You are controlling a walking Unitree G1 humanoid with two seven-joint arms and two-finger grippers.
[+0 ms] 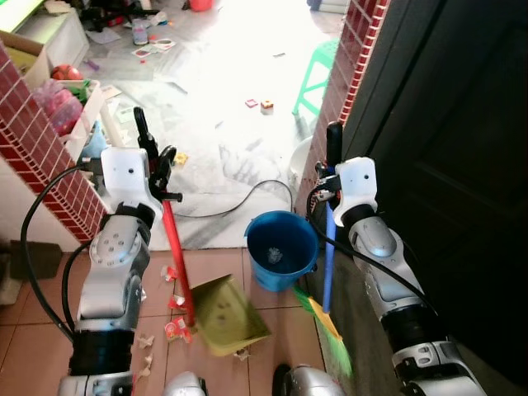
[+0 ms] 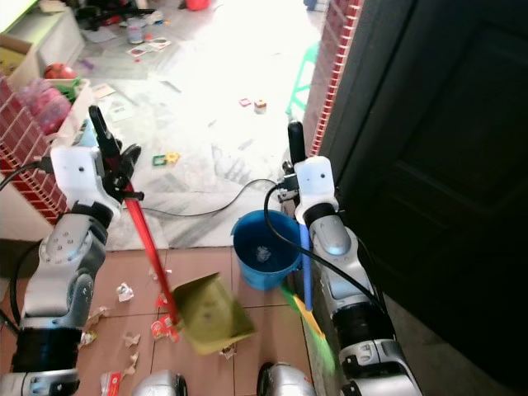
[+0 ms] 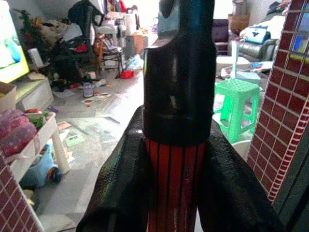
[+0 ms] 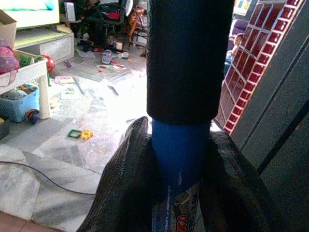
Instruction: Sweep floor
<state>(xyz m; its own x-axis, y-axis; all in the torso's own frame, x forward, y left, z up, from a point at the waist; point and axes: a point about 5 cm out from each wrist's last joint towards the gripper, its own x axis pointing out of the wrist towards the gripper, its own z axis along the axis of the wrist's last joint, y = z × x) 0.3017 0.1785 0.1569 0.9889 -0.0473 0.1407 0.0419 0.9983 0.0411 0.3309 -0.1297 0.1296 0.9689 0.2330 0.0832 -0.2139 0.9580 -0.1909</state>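
My left gripper is shut on the red handle of an olive-green dustpan, which rests tilted on the tiled floor. My right gripper is shut on the blue handle of a broom whose green bristles touch the floor by the dark door. In the left wrist view both fingers clamp the red handle under its black cap. The right wrist view shows the fingers around the blue handle. Crumpled paper scraps lie left of the dustpan.
A blue bucket stands between the two handles. A black cable crosses the marble floor. A brick pillar is on the left, a brick pillar and dark door on the right. A green stool and toys lie beyond.
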